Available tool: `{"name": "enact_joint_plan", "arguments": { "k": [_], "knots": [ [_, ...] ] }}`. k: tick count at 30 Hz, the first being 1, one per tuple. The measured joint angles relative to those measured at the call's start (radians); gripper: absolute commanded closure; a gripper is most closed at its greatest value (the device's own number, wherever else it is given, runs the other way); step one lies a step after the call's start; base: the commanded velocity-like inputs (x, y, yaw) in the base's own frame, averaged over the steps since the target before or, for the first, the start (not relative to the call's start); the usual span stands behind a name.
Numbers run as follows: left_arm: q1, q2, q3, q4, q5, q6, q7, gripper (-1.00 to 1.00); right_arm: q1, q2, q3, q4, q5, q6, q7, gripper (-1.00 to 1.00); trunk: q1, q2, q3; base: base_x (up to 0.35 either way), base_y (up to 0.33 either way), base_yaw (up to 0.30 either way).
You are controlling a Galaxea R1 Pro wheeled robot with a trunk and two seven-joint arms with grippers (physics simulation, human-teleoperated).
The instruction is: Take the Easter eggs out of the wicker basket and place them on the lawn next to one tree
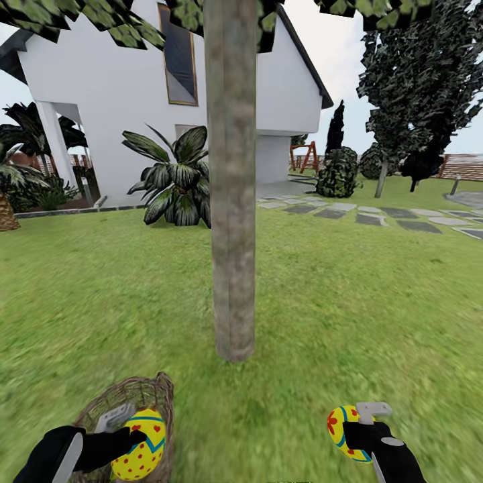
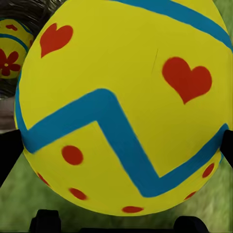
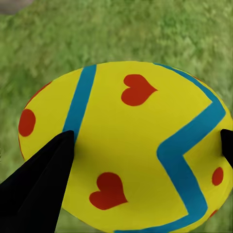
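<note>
A garden of mottled green lawn (image 1: 107, 295) was seen in the head view, with a white house (image 1: 134, 87) across the upper left, grey paving slabs (image 1: 376, 216) at the right edge of mid-frame and a broad-leaved plant (image 1: 176, 178) left of centre. A bare grey-beige tree (image 1: 231, 201) trunk was set upright through the middle of the frame.

At the lower left, the wicker basket (image 1: 144, 396) was seen on the grass. Over its rim, one Easter egg (image 1: 139, 446) was clamped by the left gripper (image 1: 137, 439). In the left wrist view a second egg (image 2: 12, 53) was glimpsed in the upper left corner, inside the basket.

At the lower right, a third egg (image 1: 343, 431) was grasped by the right gripper (image 1: 355, 433), well apart from the basket and above the grass.
</note>
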Motion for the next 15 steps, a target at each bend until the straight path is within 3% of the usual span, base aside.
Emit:
{"name": "enact_joint_plan", "arguments": {
  "k": [5, 15],
  "knots": [
    [0.000, -0.001, 0.000, 0.000, 0.000, 0.000, 0.000, 1.00, 0.000, 0.000, -0.001, 0.000, 0.000, 0.000, 0.000, 1.00, -0.004, 0.007, 0.003, -0.175, -0.275, 0.268],
    [0.000, -0.003, -0.005, -0.001, -0.001, -0.014, -0.002, 1.00, 0.000, 0.000, -0.002, -0.001, 0.000, 0.000, 0.000, 1.00, -0.004, 0.007, 0.003, -0.137, -0.275, 0.016]
  ]
}}
